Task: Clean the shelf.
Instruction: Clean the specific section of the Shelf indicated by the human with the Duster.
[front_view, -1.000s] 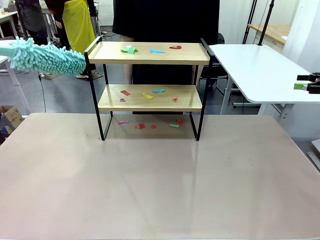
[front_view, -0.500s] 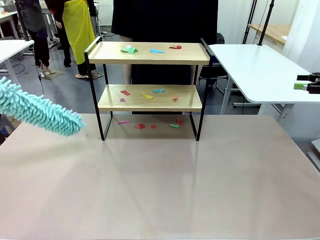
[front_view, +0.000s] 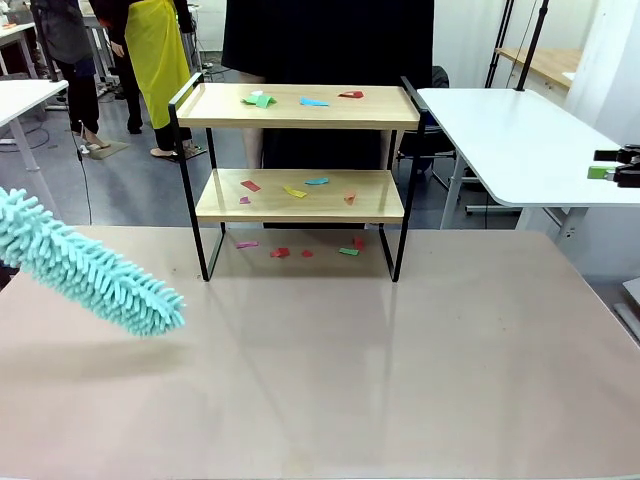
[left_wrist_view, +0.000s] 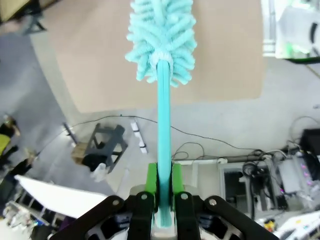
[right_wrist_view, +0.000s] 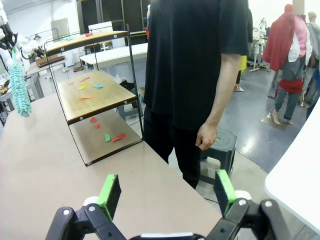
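The shelf (front_view: 300, 195) stands at the table's far middle, two wooden boards on a black frame. Coloured paper scraps (front_view: 300, 100) lie on its top board, on the lower board (front_view: 295, 190) and on the table under it (front_view: 290, 250). A teal fluffy duster (front_view: 95, 270) slants down from the left edge, its tip low over the table, left of the shelf and apart from it. My left gripper (left_wrist_view: 164, 187) is shut on the duster's handle (left_wrist_view: 164, 130). My right gripper (right_wrist_view: 167, 192) is open and holds nothing; it hangs at the far right (front_view: 603, 164).
A person in a black shirt (right_wrist_view: 195, 75) stands just behind the shelf, hand hanging down. A white side table (front_view: 520, 140) stands at the right. Other people stand at the back left. The near part of the beige table (front_view: 330, 380) is bare.
The duster has swung down from the height of the shelf's top board to low over the table's left side, nearer the camera. The right gripper has not moved.
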